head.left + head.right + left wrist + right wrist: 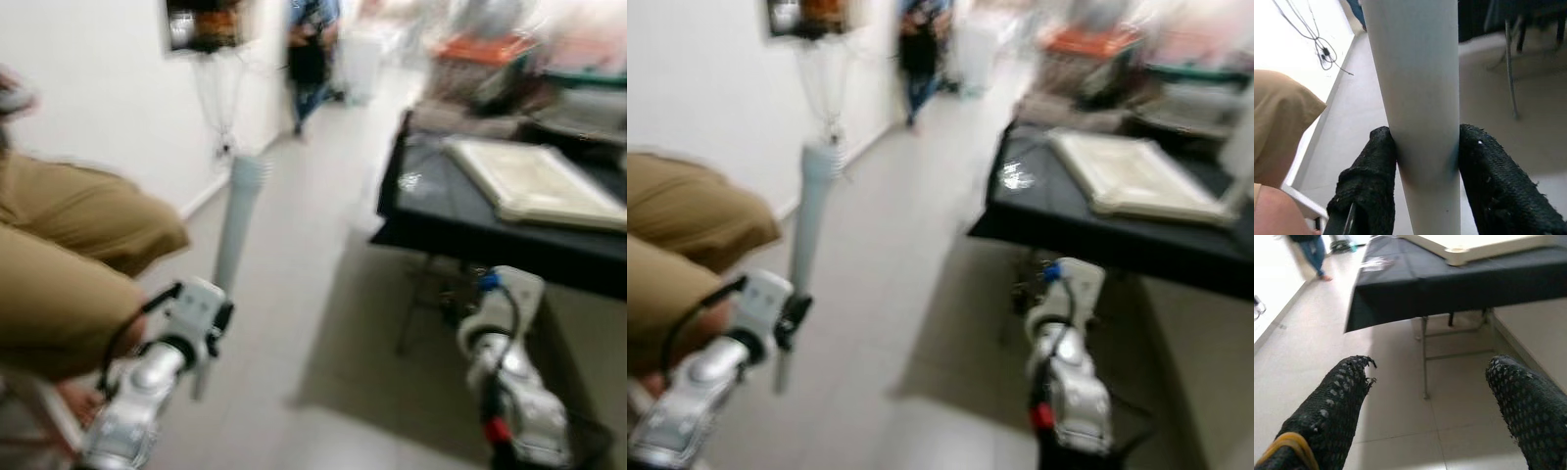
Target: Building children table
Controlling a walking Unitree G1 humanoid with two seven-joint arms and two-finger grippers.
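Firmly, the left gripper's (pixel 1425 161) fuzzy black fingers clamp a smooth white tapered leg (pixel 1415 88); right gripper's (pixel 1435 401) fingers gape.

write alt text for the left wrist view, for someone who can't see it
The left gripper is closed around a pale grey table leg, one black finger pressed to each side. Behind lie light floor tiles, a white wall with dangling cables, and a person's tan clothing at the edge.
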